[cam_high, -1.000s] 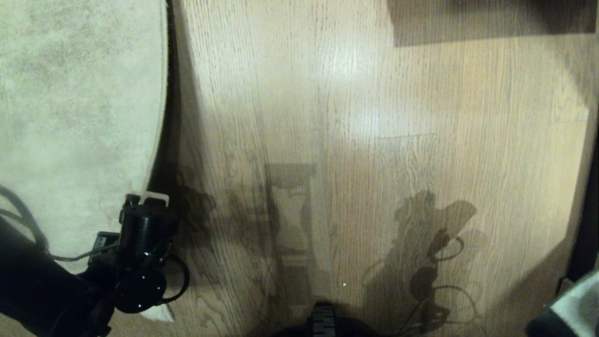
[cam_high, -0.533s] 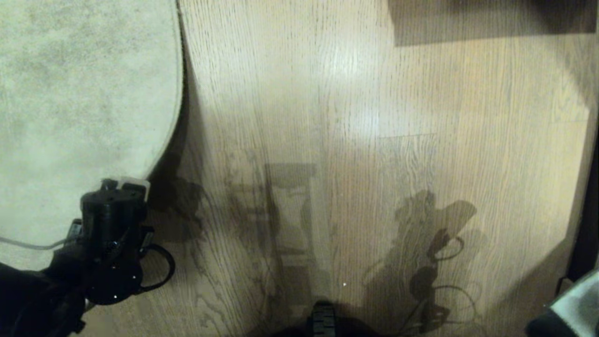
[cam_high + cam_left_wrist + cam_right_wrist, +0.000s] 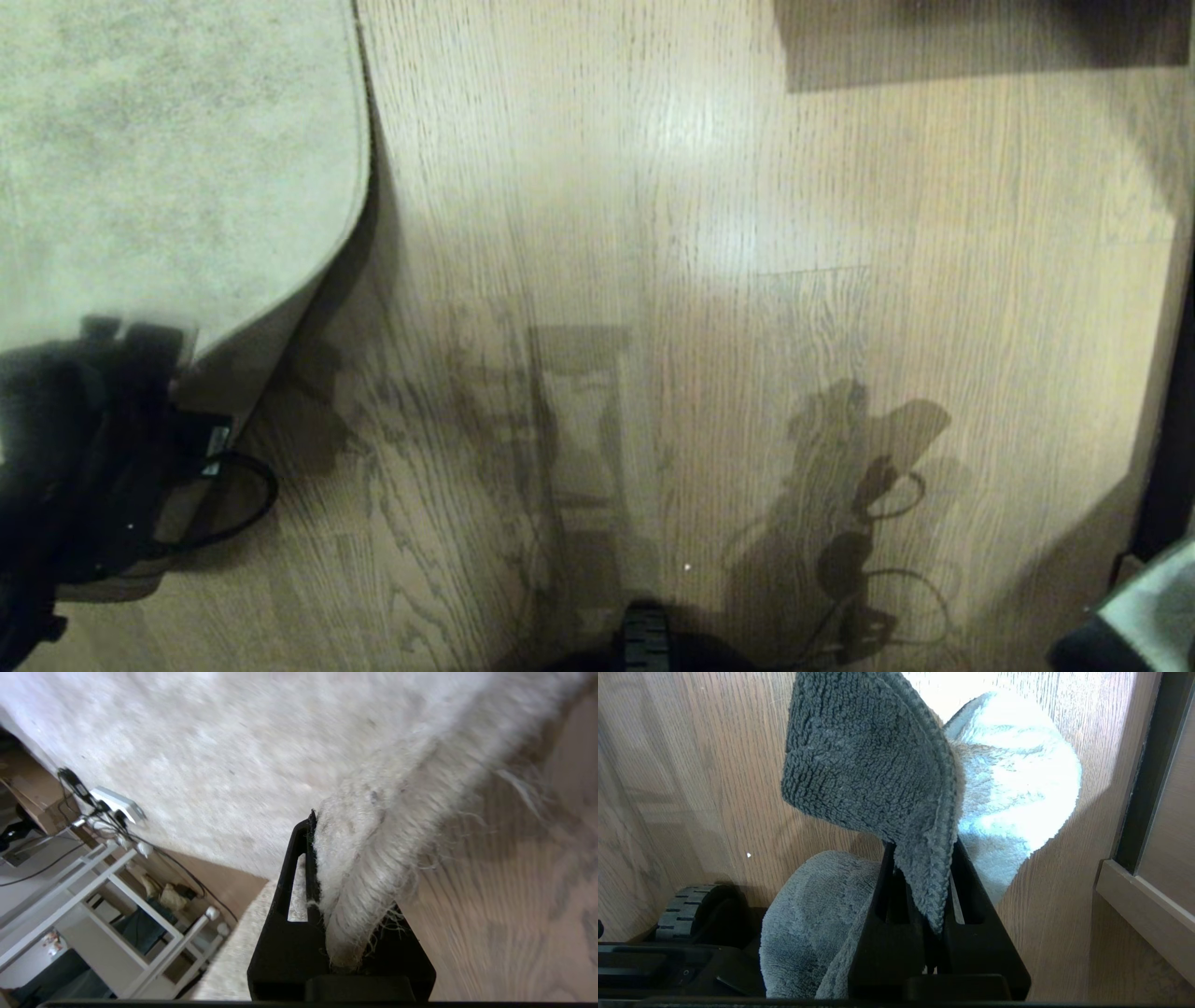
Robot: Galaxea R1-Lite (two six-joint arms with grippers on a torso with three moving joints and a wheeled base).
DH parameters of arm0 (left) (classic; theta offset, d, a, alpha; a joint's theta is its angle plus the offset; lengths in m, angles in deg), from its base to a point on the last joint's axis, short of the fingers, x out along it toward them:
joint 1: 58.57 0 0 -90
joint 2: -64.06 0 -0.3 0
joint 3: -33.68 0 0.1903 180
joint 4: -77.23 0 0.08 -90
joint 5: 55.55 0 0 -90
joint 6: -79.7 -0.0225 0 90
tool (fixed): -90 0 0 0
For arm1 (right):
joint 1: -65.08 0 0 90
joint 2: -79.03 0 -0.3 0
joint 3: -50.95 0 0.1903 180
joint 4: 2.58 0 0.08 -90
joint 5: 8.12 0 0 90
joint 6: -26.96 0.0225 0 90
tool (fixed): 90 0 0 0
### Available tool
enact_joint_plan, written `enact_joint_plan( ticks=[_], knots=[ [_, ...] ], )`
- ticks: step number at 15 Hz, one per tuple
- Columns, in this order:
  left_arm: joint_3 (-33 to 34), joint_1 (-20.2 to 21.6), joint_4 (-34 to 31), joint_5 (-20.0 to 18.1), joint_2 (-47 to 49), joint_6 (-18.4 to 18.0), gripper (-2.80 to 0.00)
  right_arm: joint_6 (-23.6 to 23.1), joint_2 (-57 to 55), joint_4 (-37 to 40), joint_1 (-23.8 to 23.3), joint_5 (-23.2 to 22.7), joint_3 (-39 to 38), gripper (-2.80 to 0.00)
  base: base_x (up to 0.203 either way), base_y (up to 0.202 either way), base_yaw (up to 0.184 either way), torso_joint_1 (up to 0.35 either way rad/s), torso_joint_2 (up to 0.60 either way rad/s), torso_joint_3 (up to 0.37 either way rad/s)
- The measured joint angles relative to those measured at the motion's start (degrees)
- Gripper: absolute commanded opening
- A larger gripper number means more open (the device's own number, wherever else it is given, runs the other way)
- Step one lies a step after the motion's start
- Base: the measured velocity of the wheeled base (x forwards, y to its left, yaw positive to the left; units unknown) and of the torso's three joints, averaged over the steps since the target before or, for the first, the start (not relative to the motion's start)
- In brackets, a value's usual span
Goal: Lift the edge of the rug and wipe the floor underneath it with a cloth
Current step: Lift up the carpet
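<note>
rug corner pinched up, cloth waiting in the other gripper

at the far left of the head view the left gripper [image 3: 140, 364] is pinching the rug edge [image 3: 280, 299], its jaws pressed together on the corner. in the left wrist view the pile of that corner [image 3: 355, 896] is folding down between the black fingers [image 3: 292, 891], and the rug is curling up off the floor [image 3: 653, 233], showing a strip of darker underside beside the gripper. the bare planks are spreading across the middle of the head view, carrying the robot's shadows. at the lower right corner of the head view the cloth [image 3: 1153, 597] is peeking in. in the right wrist view the right gripper [image 3: 931, 914] is clamping the cloth [image 3: 873, 765], its grey side draping forward and its pale side fanning out behind, above the floor.
</note>
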Motion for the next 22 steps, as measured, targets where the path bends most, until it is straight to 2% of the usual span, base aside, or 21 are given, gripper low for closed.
enact_joint_plan(
  ticks=[2,6,11,22],
  knots=[
    [0.23,1.69,2.04,-3.44,-1.07,0.00,-2.80,0.00,0.00,0.01,0.00,0.02,0.00,-2.80,0.000,0.000,0.000,0.000,0.00,0.000],
    [0.66,7.20,8.64,-14.01,-1.19,0.10,-2.80,0.00,0.00,0.00,0.00,-0.01,0.00,-2.80,0.000,0.000,0.000,0.000,0.00,0.000],
    [1.21,8.55,9.19,-14.53,-1.22,2.62,-2.80,0.00,0.00,0.01,0.00,0.02,0.00,-2.80,0.000,0.000,0.000,0.000,0.00,0.000],
    [1.16,9.90,9.40,-14.57,-1.44,3.43,-2.80,-0.01,0.00,0.01,-0.02,0.00,0.00,-2.80,0.000,0.000,0.000,0.000,0.00,0.000]
  ],
)
